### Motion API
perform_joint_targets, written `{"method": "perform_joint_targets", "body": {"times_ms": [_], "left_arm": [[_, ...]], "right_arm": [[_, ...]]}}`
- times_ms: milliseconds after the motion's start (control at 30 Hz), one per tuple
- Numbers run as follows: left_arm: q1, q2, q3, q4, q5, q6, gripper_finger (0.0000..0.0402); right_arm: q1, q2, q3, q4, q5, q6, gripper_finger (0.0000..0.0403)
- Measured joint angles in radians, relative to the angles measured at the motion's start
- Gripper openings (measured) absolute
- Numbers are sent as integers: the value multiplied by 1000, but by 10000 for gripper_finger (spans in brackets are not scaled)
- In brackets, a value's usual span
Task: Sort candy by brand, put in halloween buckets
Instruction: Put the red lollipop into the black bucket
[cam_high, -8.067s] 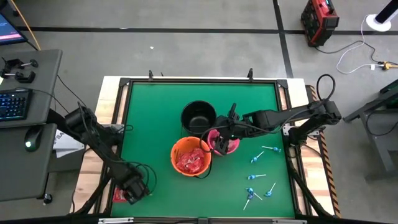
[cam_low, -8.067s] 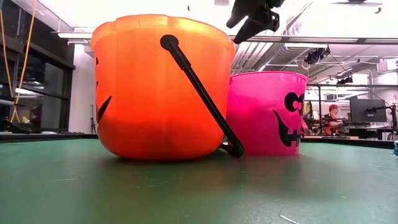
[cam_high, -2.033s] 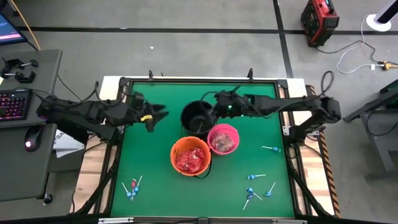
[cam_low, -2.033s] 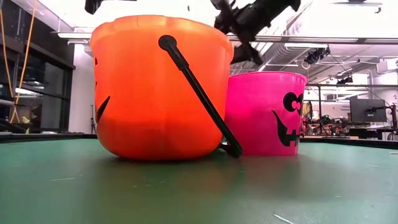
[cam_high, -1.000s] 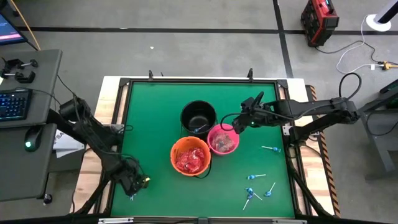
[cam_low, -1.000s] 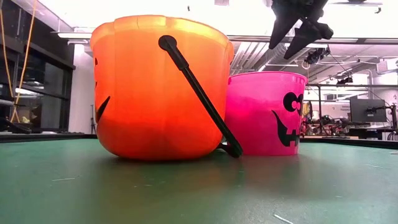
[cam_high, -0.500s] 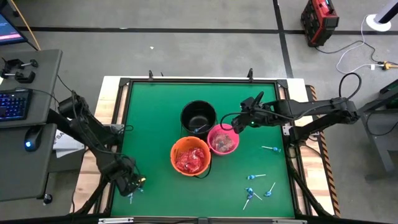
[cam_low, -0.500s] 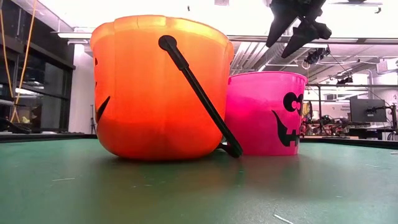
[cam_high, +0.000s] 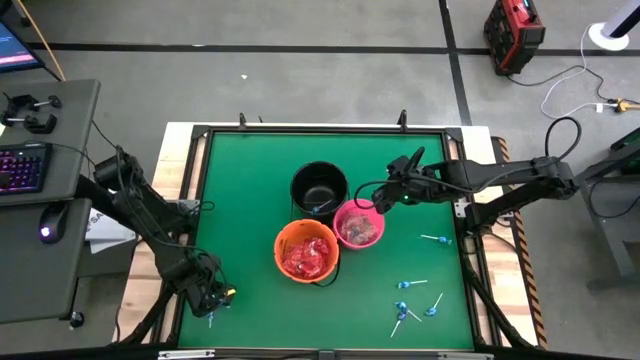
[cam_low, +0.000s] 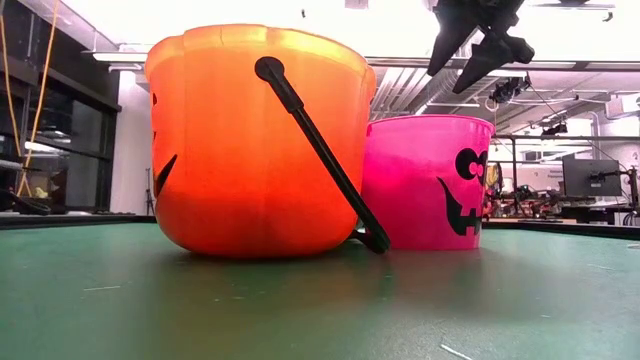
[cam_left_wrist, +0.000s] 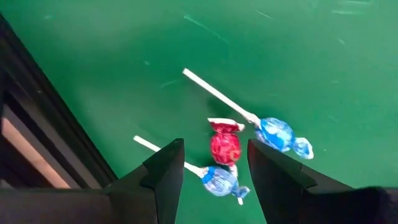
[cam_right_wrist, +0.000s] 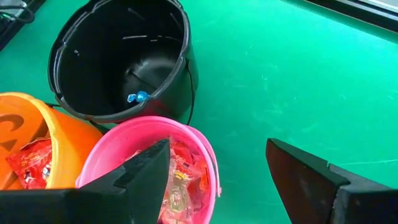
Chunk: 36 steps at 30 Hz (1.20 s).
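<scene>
- the left gripper (cam_left_wrist: 211, 171) hangs low over the table's near left corner, fingers parted with nothing between them.
- just ahead of its fingertips lies a small cluster of candy: a red-headed lollipop (cam_left_wrist: 224, 147) centred on the gap, a blue lollipop (cam_left_wrist: 276, 134) beside it, and a second blue lollipop (cam_left_wrist: 219, 180) nearest the fingers; whether the wrappers touch each other is hard to tell.
- the right gripper (cam_right_wrist: 217, 168) hovers spread wide and empty above the pink bucket (cam_right_wrist: 112, 162), over its rim.
- beyond that gripper stands the black bucket (cam_right_wrist: 174, 74) with one blue piece (cam_right_wrist: 138, 97) on its floor; to the side, the orange bucket (cam_right_wrist: 25, 118) holds red packets (cam_right_wrist: 31, 158).
- more blue lollipops (cam_high: 415, 300) lie scattered on the green mat (cam_high: 250, 220), well apart from the right gripper, toward the near right corner.
</scene>
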Motion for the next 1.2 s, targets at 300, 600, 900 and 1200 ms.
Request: {"method": "perform_joint_targets", "body": {"times_ms": [300, 600, 900, 1200], "left_arm": [[-1, 1, 9, 20, 22, 15, 165], [2, 23, 23, 19, -7, 163, 165], [11, 65, 25, 74, 7, 506, 165], [16, 68, 24, 54, 28, 471, 165]], "right_arm": [[0, 0, 0, 0, 0, 2, 259], [0, 0, 0, 0, 2, 2, 259], [0, 0, 0, 0, 17, 1, 259], [0, 0, 0, 0, 20, 20, 259]]}}
